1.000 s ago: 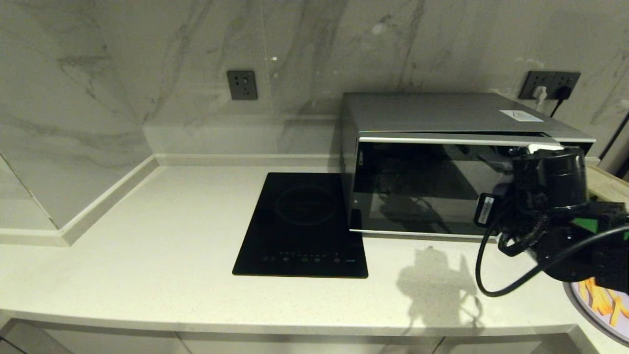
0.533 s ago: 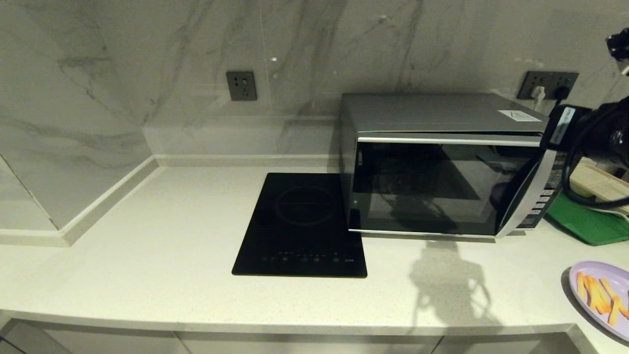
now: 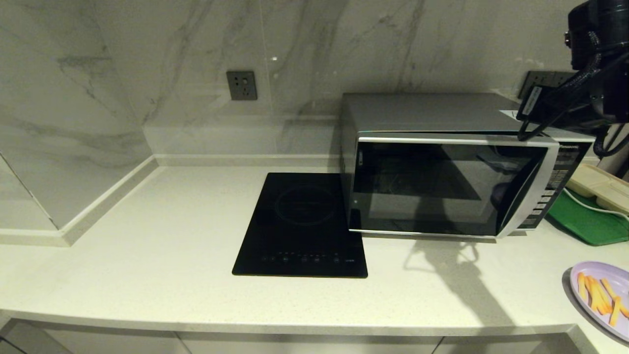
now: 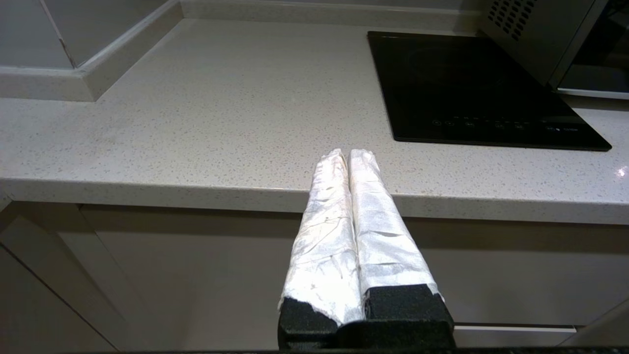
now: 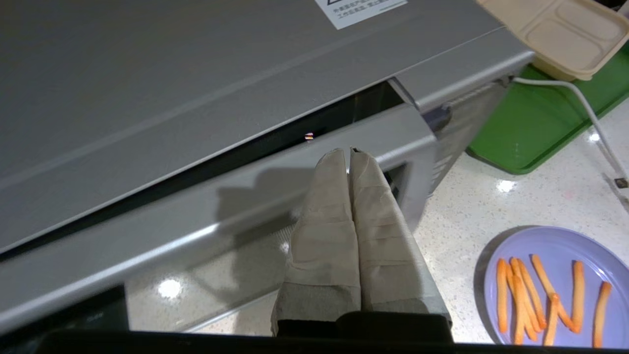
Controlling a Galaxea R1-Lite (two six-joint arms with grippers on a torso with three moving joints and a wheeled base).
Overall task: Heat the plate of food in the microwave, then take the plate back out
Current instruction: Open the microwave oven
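The silver microwave (image 3: 442, 187) stands at the back right of the counter, its dark glass door (image 5: 196, 221) slightly ajar with a dark gap along the top. My right gripper (image 5: 349, 150) is shut and empty, its tips just above the door's top edge near the keypad side. In the head view the right arm (image 3: 597, 59) hangs above the microwave's top right corner. The lavender plate of fries (image 3: 602, 295) (image 5: 555, 285) lies on the counter at the front right. My left gripper (image 4: 348, 153) is shut and parked above the counter, near its front edge.
A flat black induction cooktop (image 3: 302, 226) lies left of the microwave. Right of the microwave, a green tray (image 3: 587, 221) holds a beige compartment tray (image 3: 597, 184) with a white cable. Marble wall with a socket (image 3: 242, 85) behind.
The right arm has risen from in front of the door's right side to above the microwave's top right corner. The plate shows uncovered now. The left arm has not moved.
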